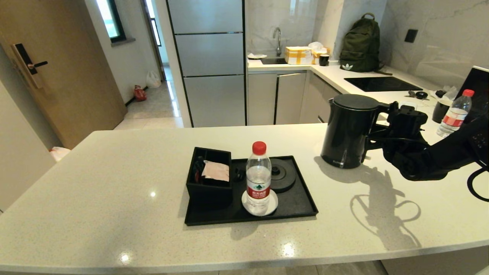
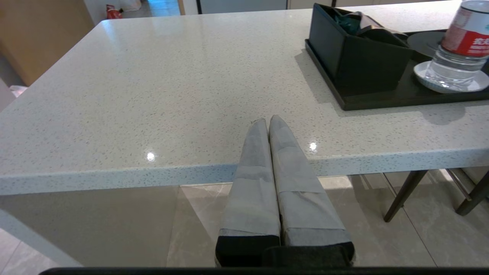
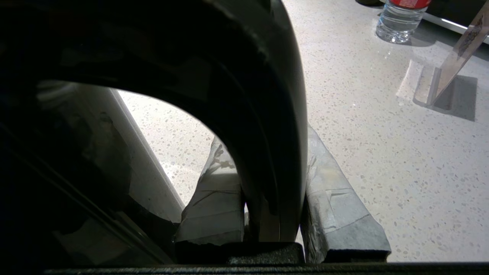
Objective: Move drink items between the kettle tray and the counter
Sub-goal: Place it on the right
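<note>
I see the black kettle (image 1: 348,130) standing on the pale counter (image 1: 114,183), well to the right of the kettle tray (image 1: 298,202) and apart from it. My right gripper (image 1: 376,131) is at the kettle's handle; in the right wrist view its two taped fingers (image 3: 336,206) are clamped on either side of the loop handle (image 3: 275,152), so I have a firm hold. On the tray, the round kettle base (image 1: 283,175) sits bare, with a water bottle (image 1: 258,177) on a white saucer (image 1: 267,206) just in front of it. The pinkish sachet (image 1: 216,170) sits in the small black divided box (image 1: 209,179) at the tray's left end. My left gripper (image 2: 269,122) is parked near the counter's front edge, left of the tray, fingers pressed together and holding nothing. I judge the kettle is off the tray, while the sachet has not been moved.
</note>
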Robot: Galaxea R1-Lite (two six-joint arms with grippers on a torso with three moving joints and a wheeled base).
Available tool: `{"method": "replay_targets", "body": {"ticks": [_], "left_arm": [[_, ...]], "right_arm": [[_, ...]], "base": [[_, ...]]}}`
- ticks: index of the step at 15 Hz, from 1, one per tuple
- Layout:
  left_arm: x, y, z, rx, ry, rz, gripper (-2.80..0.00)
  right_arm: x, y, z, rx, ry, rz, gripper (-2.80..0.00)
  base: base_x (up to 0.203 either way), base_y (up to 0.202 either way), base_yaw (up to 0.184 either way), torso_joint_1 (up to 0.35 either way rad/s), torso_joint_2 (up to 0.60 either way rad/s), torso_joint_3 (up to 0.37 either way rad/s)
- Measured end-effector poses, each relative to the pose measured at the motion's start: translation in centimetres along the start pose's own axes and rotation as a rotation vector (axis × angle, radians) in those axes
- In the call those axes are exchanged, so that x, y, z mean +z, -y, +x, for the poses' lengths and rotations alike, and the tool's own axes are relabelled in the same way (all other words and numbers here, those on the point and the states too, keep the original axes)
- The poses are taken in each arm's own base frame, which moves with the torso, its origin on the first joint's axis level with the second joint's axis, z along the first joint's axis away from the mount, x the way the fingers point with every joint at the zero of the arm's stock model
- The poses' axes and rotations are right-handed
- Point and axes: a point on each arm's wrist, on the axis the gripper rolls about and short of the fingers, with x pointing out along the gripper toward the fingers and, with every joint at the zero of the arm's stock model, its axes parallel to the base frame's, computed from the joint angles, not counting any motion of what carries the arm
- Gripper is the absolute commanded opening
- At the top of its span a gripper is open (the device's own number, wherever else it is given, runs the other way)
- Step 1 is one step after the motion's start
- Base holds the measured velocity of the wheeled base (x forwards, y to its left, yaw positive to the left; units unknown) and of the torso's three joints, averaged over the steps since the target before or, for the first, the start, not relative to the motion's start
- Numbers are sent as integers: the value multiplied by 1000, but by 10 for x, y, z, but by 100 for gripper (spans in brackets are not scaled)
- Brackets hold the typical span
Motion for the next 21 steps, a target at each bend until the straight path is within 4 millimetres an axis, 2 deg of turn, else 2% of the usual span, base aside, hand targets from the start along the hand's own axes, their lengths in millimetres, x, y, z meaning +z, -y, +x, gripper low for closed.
{"method": "replay_targets", "body": {"ticks": [4, 5, 12, 16, 19, 21], "left_arm": [[0, 0, 0, -1, 0, 0, -280], [0, 0, 0, -1, 0, 0, -280], [0, 0, 0, 0, 0, 0, -280], [0, 0, 0, 0, 0, 0, -280], [0, 0, 0, 0, 0, 0, -280], [0, 0, 0, 0, 0, 0, -280]], "right_arm": [[0, 2, 1, -6, 0, 2, -280], [0, 3, 1, -8, 0, 1, 0], [-1, 5, 1, -13, -2, 2, 0], [-4, 9, -9, -6, -20, -7, 0], [-8, 7, -34, 26, -57, -15, 0], [-3, 5, -49, 51, -61, -12, 0]], "base": [[0, 0, 0, 0, 0, 0], [0, 0, 0, 0, 0, 0], [0, 0, 0, 0, 0, 0], [0, 0, 0, 0, 0, 0], [0, 0, 0, 0, 0, 0], [0, 0, 0, 0, 0, 0]]}}
